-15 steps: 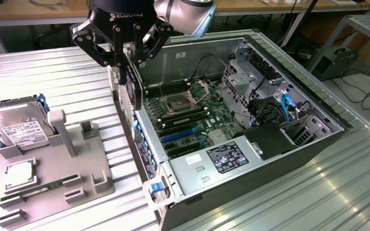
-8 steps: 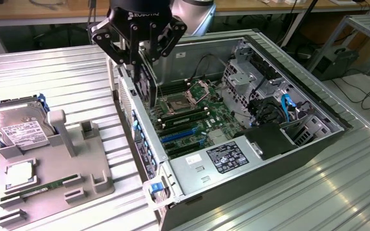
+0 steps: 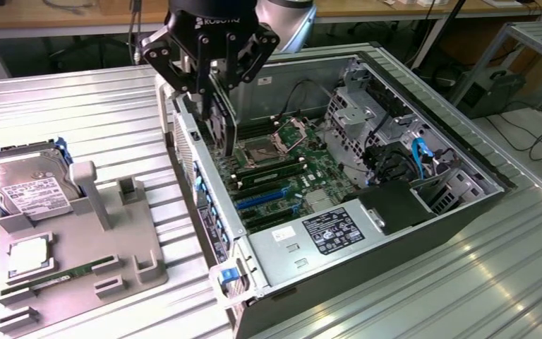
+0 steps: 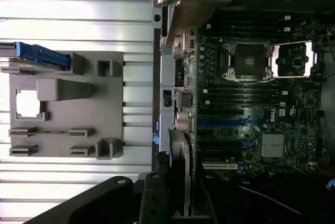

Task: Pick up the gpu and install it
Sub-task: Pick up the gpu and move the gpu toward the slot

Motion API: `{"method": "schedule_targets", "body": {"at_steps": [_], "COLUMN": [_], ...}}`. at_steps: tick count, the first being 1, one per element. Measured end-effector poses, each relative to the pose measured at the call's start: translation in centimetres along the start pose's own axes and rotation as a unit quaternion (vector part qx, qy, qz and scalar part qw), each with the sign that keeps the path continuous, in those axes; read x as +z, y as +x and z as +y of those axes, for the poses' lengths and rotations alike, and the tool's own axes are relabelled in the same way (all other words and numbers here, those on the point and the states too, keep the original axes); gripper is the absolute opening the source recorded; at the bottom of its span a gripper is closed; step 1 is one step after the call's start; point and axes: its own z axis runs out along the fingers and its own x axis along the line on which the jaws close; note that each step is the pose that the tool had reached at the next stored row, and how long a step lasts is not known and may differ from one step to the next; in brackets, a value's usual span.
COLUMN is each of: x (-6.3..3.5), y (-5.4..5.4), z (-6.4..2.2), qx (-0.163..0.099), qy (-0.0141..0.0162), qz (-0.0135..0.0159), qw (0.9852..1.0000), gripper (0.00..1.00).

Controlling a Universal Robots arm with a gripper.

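The gpu (image 3: 219, 131) is a thin dark card hanging on edge from my gripper (image 3: 209, 88), whose fingers are shut on its upper edge. It hangs just inside the open computer case (image 3: 440, 120), close to the rear wall, above the motherboard (image 3: 285, 173) and its blue expansion slots (image 3: 262, 199). In the wrist view the gpu (image 4: 180, 164) appears edge-on with its pale bracket end, between the dark fingers (image 4: 152, 195). It is turned crosswise to the slots (image 4: 225, 123) beside the case's rear panel.
A grey parts fixture (image 3: 92, 261) lies on the ribbed metal table at the exterior view's left. It carries a silver hard drive (image 3: 26, 187), a square chip (image 3: 28, 256) and a green memory stick (image 3: 50, 279). Cables and drive cages crowd the case's far side.
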Motion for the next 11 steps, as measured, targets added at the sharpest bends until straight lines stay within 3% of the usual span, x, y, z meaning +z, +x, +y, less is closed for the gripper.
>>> {"method": "schedule_targets", "body": {"at_steps": [11], "x": [0.03], "y": [-0.93], "z": [-0.02], "qx": [0.000], "qy": [0.0000], "qz": [0.0000], "qw": [1.0000], "gripper": [0.27]}}
